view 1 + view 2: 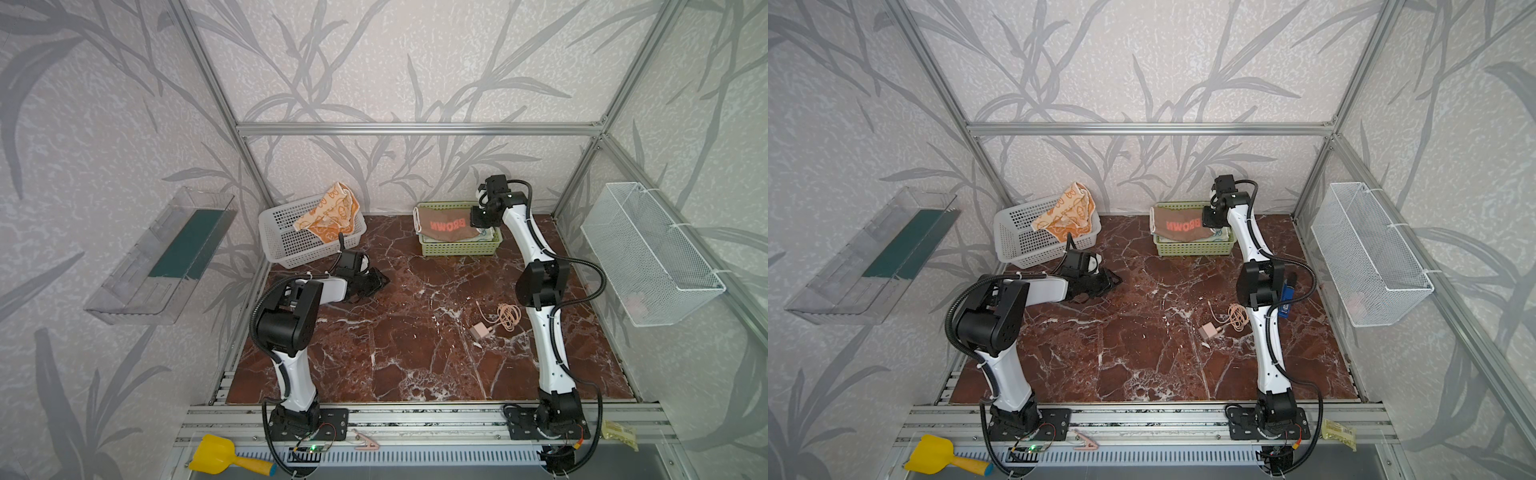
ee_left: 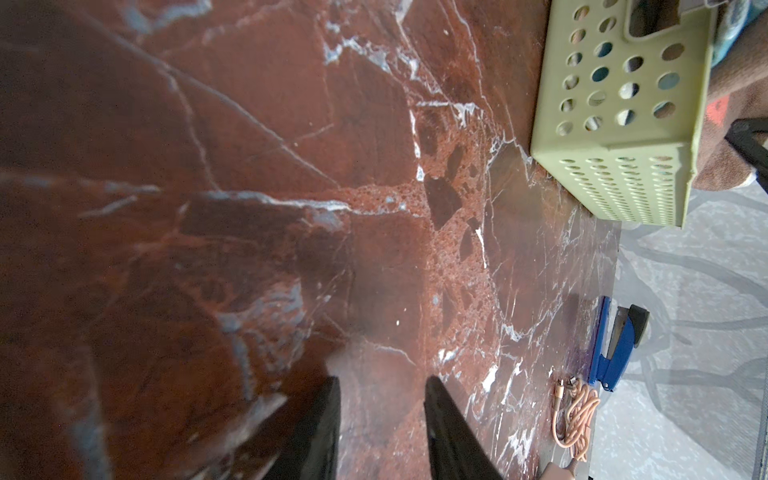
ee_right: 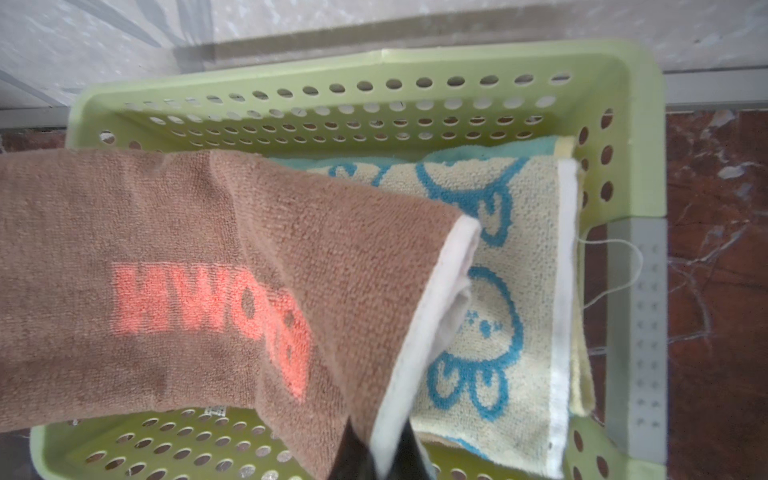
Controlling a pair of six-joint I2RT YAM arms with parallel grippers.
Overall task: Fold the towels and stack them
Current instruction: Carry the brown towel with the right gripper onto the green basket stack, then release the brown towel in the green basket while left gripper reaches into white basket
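While the brown towel (image 3: pixel 208 270) with the coral BROWN lettering lies draped across the green basket (image 3: pixel 374 66), partly over a folded pale-yellow towel (image 3: pixel 511 257) printed with blue bunnies, I judge the job a good way along but unfinished. A teal edge (image 3: pixel 457 150) shows under the yellow one, so at least two cloths look stacked, and the brown one is not yet squared on top, one end hanging over the basket's rim. The orange bunny towel (image 1: pixel 330 216) sits crumpled in the white basket (image 1: pixel 282 245), unfolded. My right gripper (image 3: pixel 378 436) is pinched on the brown towel's white hem, at a corner. My left gripper (image 2: pixel 382 386) is away from all cloth, jaws partly apart with nothing between them, low over the bare marble tabletop (image 2: pixel 249 166), near the white basket.
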